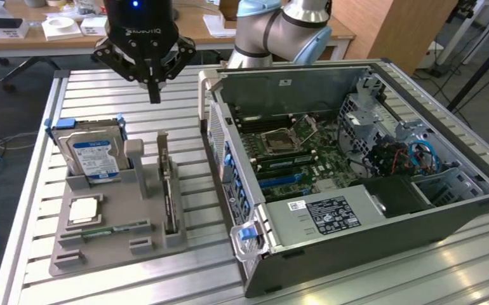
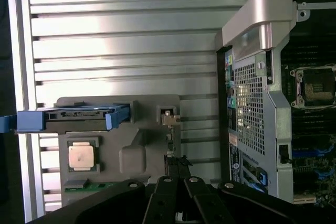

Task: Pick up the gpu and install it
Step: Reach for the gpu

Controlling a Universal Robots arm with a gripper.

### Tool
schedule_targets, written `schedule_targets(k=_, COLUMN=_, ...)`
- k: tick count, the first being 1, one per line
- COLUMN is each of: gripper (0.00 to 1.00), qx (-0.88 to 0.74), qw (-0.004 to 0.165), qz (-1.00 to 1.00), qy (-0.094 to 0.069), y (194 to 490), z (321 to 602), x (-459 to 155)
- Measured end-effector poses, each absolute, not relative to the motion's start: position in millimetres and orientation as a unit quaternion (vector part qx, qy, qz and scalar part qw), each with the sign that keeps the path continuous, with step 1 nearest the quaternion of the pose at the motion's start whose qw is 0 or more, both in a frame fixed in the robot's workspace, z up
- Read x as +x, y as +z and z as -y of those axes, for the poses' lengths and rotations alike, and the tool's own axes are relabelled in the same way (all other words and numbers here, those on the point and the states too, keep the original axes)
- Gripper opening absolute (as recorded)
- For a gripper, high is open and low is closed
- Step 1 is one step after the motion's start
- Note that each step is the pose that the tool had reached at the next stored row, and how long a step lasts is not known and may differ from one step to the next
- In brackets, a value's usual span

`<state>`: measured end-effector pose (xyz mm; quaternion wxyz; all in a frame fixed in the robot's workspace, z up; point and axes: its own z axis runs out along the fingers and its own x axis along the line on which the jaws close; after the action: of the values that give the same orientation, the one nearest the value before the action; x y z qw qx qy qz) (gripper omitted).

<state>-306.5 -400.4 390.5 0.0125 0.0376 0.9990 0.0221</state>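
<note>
The gpu is a thin dark card standing on edge in a slot of the grey holder tray, its silver bracket end towards the back. My gripper hangs well above the gpu, fingers pressed together with nothing between them. In the wrist view the gripper points down over the tray, and the gpu shows edge-on just beyond the fingertips. The open computer case lies at the exterior view's right, its motherboard exposed.
The tray also holds a hard drive in a blue caddy, a processor chip and a green memory stick. The case's side wall stands close to the tray. A desk with boxes sits behind.
</note>
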Motion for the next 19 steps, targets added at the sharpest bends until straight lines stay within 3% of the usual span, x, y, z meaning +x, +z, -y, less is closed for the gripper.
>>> schedule_targets(k=19, gripper=0.10, qx=0.038, qw=0.012, qz=-0.999, qy=0.022, y=390, z=436, x=-311)
